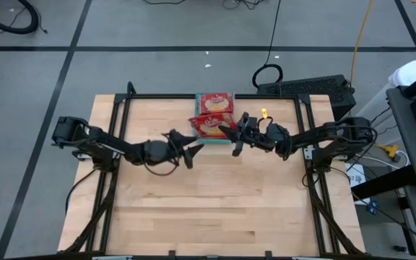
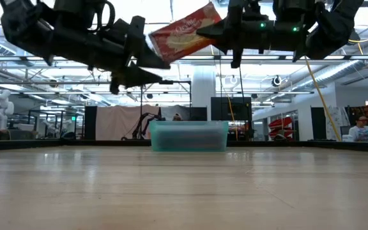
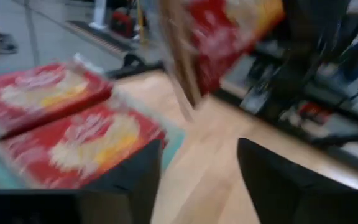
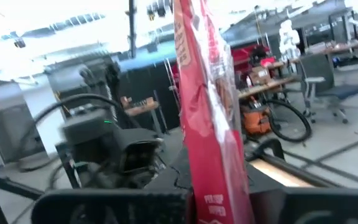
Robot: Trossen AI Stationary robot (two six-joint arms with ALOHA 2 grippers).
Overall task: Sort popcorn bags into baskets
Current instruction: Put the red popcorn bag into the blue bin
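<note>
So the popcorn bag (image 2: 183, 35) that matters right now is up in the air, hanging well above the worktop (image 1: 208, 209) and tilted with one corner higher than the other. It's pinched at one edge by the right claw (image 1: 231, 132), which is clamped shut on it. You can see the red packet sticking straight out from between its fingers in the right wrist view (image 4: 207, 118). Holding it by the edge like that makes sense to me: the bag hangs free and can just slide off into the tray once the claw lets go.

From overhead the held bag (image 1: 209, 124) sits right at the near rim of the teal basket (image 2: 188, 136), which is parked at the far middle edge of the worktop. There's already at least one more bag in the basket (image 1: 215, 102), and the left wrist view shows two lying flat side by side in there (image 3: 82, 146), so the drop spot is basically the remaining room on top. My guess is this one's about to be lowered in over them.

The left claw (image 1: 191, 152) is hovering just beside the bag, on the near-left side of the basket, fingers partly spread with nothing between them. Looks like it's just hanging close after a handoff or waiting its turn, can't say which.
</note>
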